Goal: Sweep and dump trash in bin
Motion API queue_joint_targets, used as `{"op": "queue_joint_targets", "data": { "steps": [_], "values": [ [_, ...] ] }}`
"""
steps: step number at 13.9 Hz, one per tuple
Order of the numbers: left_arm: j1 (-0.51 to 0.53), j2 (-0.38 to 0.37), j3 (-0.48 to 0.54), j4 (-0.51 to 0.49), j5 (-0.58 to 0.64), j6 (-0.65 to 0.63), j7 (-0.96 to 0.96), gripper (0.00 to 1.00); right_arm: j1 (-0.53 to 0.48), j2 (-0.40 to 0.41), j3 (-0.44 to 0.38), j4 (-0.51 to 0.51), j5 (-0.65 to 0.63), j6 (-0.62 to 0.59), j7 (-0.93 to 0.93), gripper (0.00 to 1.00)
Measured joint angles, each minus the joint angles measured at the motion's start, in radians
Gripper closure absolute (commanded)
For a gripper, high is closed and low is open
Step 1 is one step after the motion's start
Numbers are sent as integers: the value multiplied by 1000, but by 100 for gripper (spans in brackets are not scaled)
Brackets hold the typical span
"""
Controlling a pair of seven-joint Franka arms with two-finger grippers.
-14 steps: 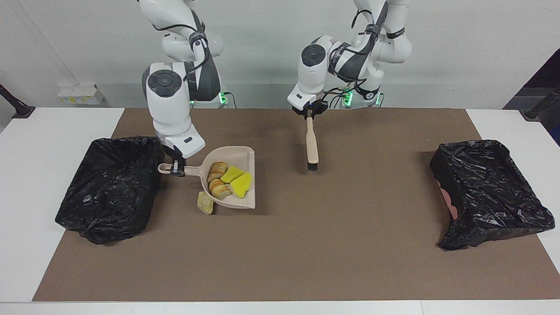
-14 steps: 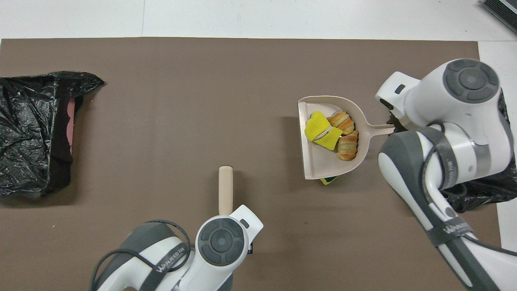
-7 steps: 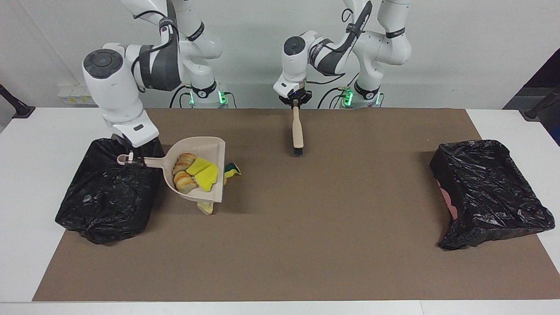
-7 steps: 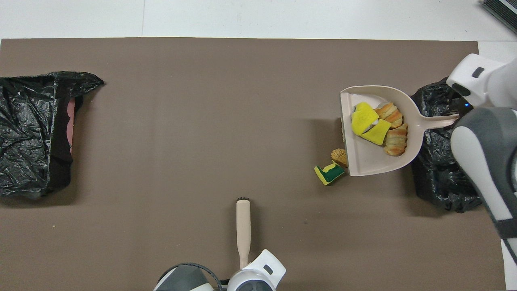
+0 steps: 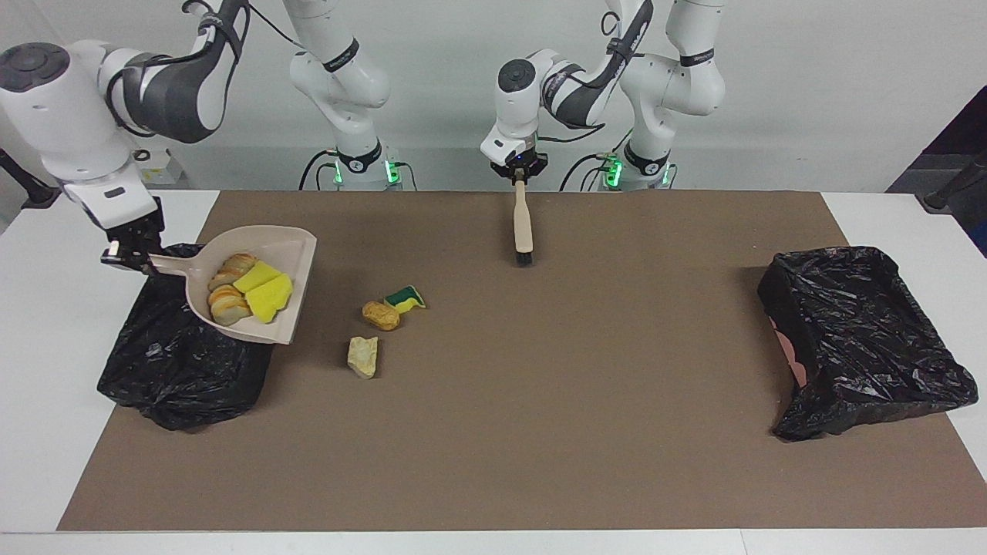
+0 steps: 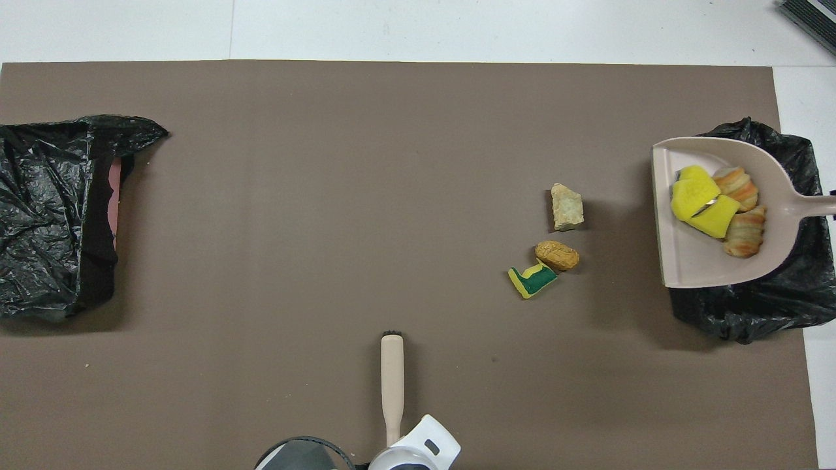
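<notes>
Right end effector (image 5: 131,257) clamping loaded dustpan (image 5: 289,258) over bin (image 5: 177,370); left end effector (image 5: 520,176) gripping raised brush (image 5: 523,223).

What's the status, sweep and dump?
Right gripper shut on dustpan handle, four scraps aboard, over the bin. Left gripper holds brush, waiting. Three scraps on the mat. Nothing blocking.

White counter (image 5: 46,324) under a brown mat (image 5: 555,401), plain white wall (image 5: 810,85) above, white socket box (image 5: 143,166) at its base.
</notes>
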Motion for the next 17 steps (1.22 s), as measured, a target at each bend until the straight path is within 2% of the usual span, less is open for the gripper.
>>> {"op": "queue_joint_targets", "data": {
  "steps": [1, 2, 3, 6, 8, 10, 13, 17],
  "values": [
    [0, 0, 2, -2, -2, 0, 6, 39, -12, 0, -6, 3, -42, 13, 1, 100],
    [1, 0, 4, -1, -4, 0, 14, 27, -21, 0, -9, 4, -98, 40, 12, 100],
    [1, 0, 7, -1, -5, 1, 26, 0, -30, 0, -12, 5, -148, 73, 38, 100],
    [8, 3, 21, 9, -9, 9, 61, 0, -38, 0, -12, 3, -280, 119, 156, 100],
    [19, 14, 64, 52, -7, 17, 88, 0, -31, 0, -6, -13, -377, 120, 279, 100],
    [24, 43, 150, 116, 51, 17, 139, 0, -17, 0, -2, -43, -441, 121, 347, 100],
    [41, 96, 290, 204, 228, 19, 219, 0, 13, -15, -1, -101, -545, 121, 384, 100],
    [52, 141, 455, 298, 295, 25, 414, 0, 34, -80, -1, -189, -656, 121, 385, 100]
  ]
}}
